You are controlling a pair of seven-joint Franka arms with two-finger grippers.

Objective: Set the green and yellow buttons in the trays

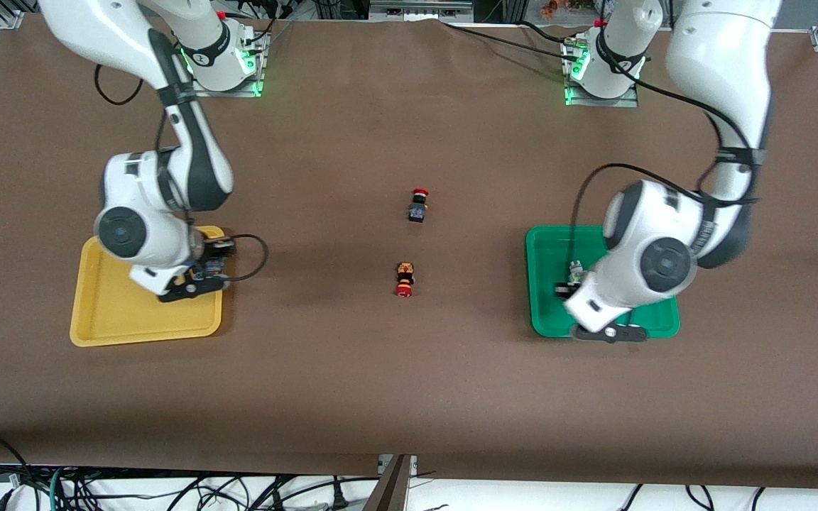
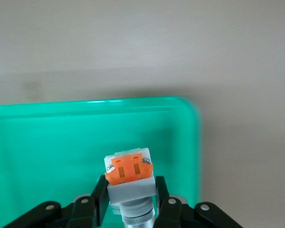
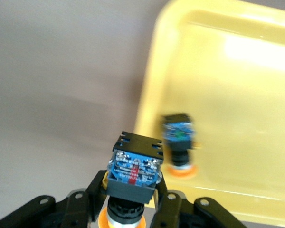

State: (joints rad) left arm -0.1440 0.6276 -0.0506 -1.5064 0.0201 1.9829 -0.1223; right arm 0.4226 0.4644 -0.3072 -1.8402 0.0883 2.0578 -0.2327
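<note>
Buttons are looking light, rigid and slick-sided, best pinched across the body. Left gripper (image 2: 132, 209) is clamping a whitish button (image 2: 129, 173) over the green tray (image 1: 547, 248); right gripper (image 3: 130, 209) is clamping a black-bodied button (image 3: 134, 168) over the yellow tray (image 1: 118, 319), where another (image 3: 179, 140) is lying. Brown bench (image 1: 395, 383) is offering ample room.

**Six buttons, two trays, two arms at the table**

Two trays sit on the table: one yellow tray (image 1: 107, 312) and one green tray (image 1: 547, 245). Two red-capped buttons (image 1: 417, 205) (image 1: 404, 278) lie between them. Two black-bodied buttons appear at the yellow tray, one gripped (image 3: 133, 173), one lying in it (image 3: 180, 142). One whitish button with an orange face (image 2: 129, 176) is gripped; another whitish button (image 1: 575, 270) shows in the green tray. Two grippers are counted: the left gripper (image 2: 130, 206) and the right gripper (image 3: 128, 204).
</note>
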